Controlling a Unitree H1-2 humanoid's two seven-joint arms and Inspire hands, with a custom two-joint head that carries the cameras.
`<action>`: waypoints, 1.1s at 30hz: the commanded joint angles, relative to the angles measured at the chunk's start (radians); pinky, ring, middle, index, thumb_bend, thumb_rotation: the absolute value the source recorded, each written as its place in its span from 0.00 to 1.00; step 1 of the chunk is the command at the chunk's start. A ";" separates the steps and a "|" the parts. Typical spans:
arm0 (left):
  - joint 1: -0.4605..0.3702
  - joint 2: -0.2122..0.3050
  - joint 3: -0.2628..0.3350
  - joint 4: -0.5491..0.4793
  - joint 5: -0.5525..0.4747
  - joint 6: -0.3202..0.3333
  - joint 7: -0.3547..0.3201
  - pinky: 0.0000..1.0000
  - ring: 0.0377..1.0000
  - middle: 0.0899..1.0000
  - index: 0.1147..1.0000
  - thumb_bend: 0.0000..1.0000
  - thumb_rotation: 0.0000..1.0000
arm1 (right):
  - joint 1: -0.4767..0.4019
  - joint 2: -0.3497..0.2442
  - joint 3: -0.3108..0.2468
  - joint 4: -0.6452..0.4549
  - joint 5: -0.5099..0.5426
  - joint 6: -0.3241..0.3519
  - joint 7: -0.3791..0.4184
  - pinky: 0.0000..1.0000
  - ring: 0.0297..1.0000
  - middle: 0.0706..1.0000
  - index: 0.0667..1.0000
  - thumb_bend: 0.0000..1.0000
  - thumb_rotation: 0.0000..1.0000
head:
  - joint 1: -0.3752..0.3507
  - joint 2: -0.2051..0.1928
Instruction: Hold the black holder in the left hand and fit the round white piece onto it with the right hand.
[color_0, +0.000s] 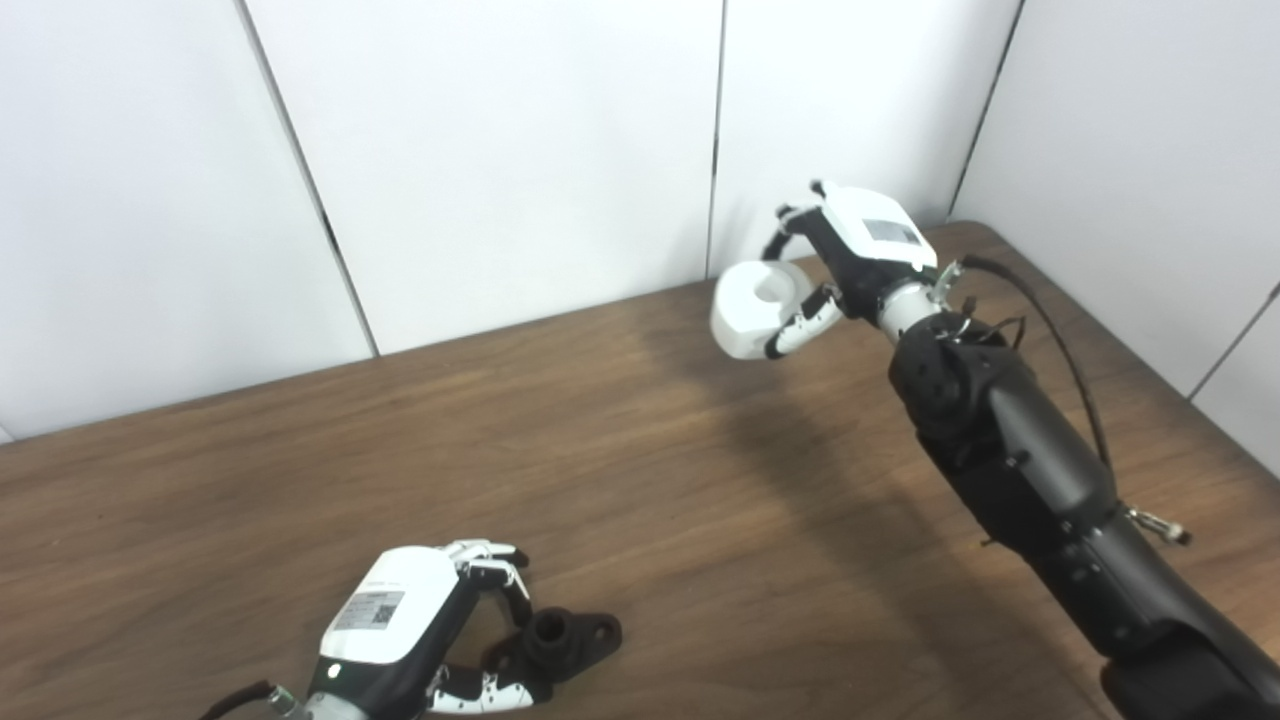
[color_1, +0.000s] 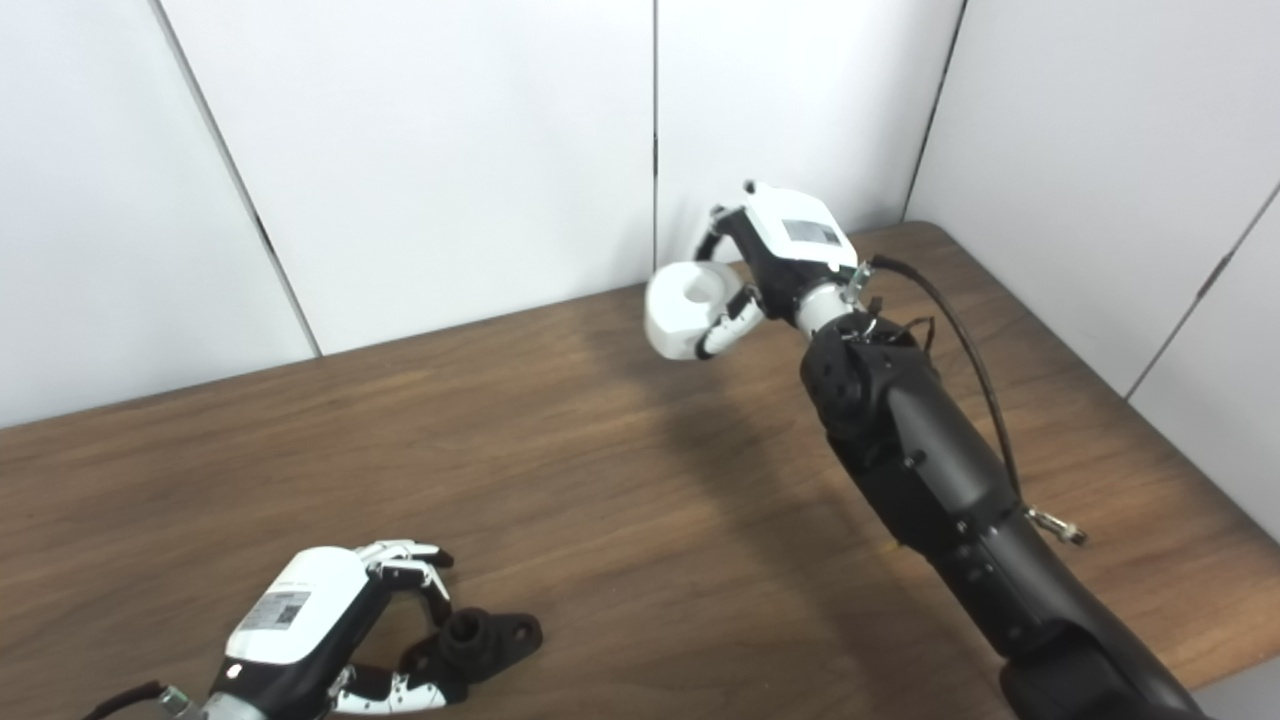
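The black holder (color_0: 565, 640) lies flat on the wooden table (color_0: 640, 470) near the front left, a short round post standing up from it. My left hand (color_0: 420, 625) is curled around its left end, fingers and thumb touching it. My right hand (color_0: 845, 255) is raised above the table's far right and is shut on the round white piece (color_0: 752, 306), a thick white ring with a hollow top. The same scene shows in the right eye view, with the holder (color_1: 480, 642) and the white piece (color_1: 688, 308).
White wall panels (color_0: 500, 150) stand close behind the table and along its right side. A black cable (color_0: 1060, 340) loops off my right forearm. The table's right edge runs near my right arm.
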 joint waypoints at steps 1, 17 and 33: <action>0.023 0.008 -0.015 0.018 0.030 0.042 -0.051 0.76 0.82 0.77 0.42 0.52 0.05 | -0.041 0.007 -0.032 -0.105 -0.056 0.003 0.115 1.00 0.99 0.84 0.45 0.52 0.15 | 0.011 0.003; 0.013 -0.063 -0.060 0.021 0.096 0.116 -0.066 0.80 0.85 0.79 0.42 0.52 0.05 | -0.076 0.167 -0.073 -0.444 -0.194 0.002 0.663 0.88 0.92 0.83 0.45 0.52 0.15 | 0.173 0.059; -0.001 -0.097 -0.088 0.038 0.128 0.149 -0.057 0.80 0.85 0.79 0.42 0.52 0.05 | 0.029 0.278 -0.031 -0.496 -0.214 -0.028 0.716 0.93 0.93 0.85 0.45 0.52 0.14 | 0.223 0.083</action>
